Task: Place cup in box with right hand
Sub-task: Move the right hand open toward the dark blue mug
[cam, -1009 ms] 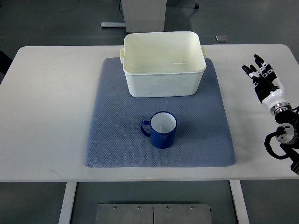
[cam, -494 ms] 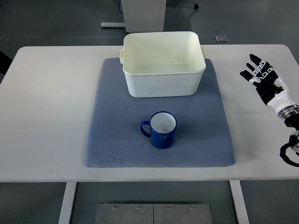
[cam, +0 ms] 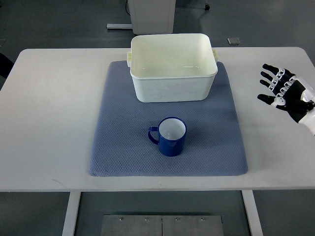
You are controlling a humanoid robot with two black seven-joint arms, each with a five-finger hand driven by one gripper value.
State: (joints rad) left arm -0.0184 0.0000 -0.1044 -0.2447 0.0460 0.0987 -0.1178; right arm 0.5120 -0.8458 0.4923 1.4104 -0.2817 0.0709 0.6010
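Note:
A dark blue cup [cam: 170, 136] with a white inside stands upright on the blue-grey mat [cam: 123, 132], its handle pointing left. Behind it, at the mat's far edge, sits the cream plastic box [cam: 172, 66], with nothing inside. My right hand [cam: 280, 90] hovers over the table's right side, far to the right of the cup. It is open, fingers spread toward the left, holding nothing. No left arm shows.
The white table [cam: 49, 108] carries only the mat, box and cup. Beyond its far edge stand a white cabinet base [cam: 152, 14] and a small floor plate [cam: 233, 41]. A metal panel [cam: 162, 225] lies below the near edge.
My right hand has risen and rotated, its back turning more toward the camera with fingers fanned out; the forearm has slid toward the right edge. Cup and box have not moved.

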